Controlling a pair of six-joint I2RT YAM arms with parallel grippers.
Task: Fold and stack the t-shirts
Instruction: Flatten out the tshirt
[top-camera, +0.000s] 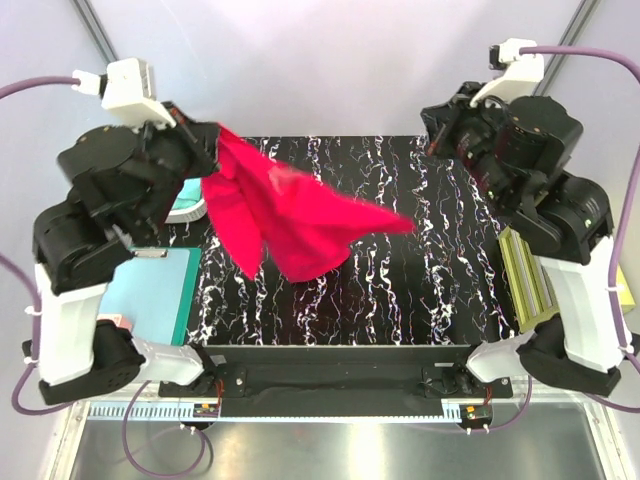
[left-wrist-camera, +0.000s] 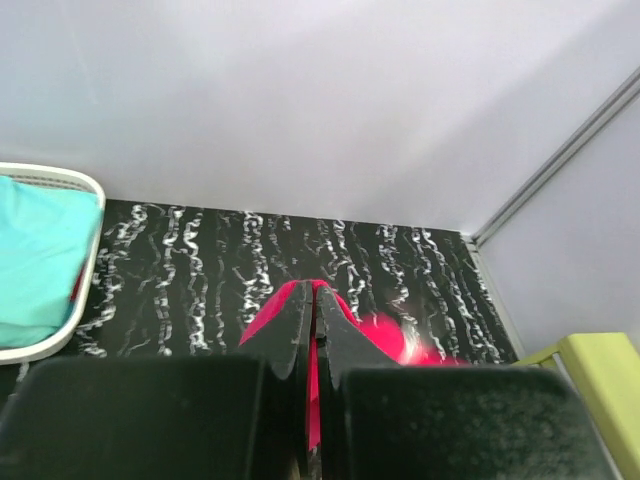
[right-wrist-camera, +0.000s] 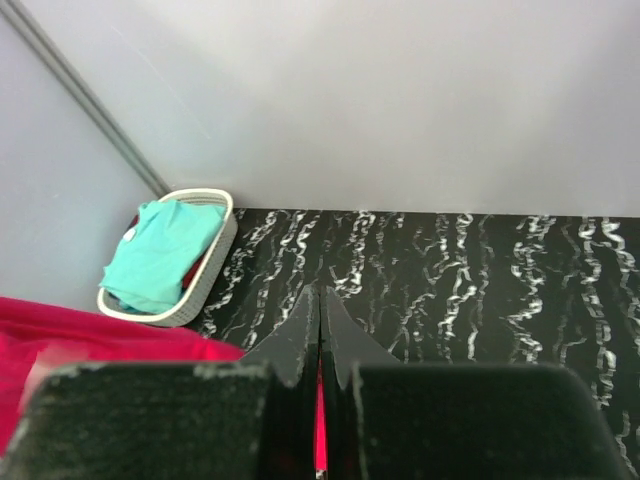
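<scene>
Above the bench (top-camera: 430, 280), the left fingers (left-wrist-camera: 285, 330) pinch the crimson t-shirt (top-camera: 285, 215), which hangs in the air; the right fingers (right-wrist-camera: 295, 335) are pressed together. Lower the cloth gradually, then spread it flat before you fold it.

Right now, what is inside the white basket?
A crumpled turquoise t-shirt fills the white basket; a red sliver shows beneath it. Whatever else lies under the shirt is covered.
</scene>
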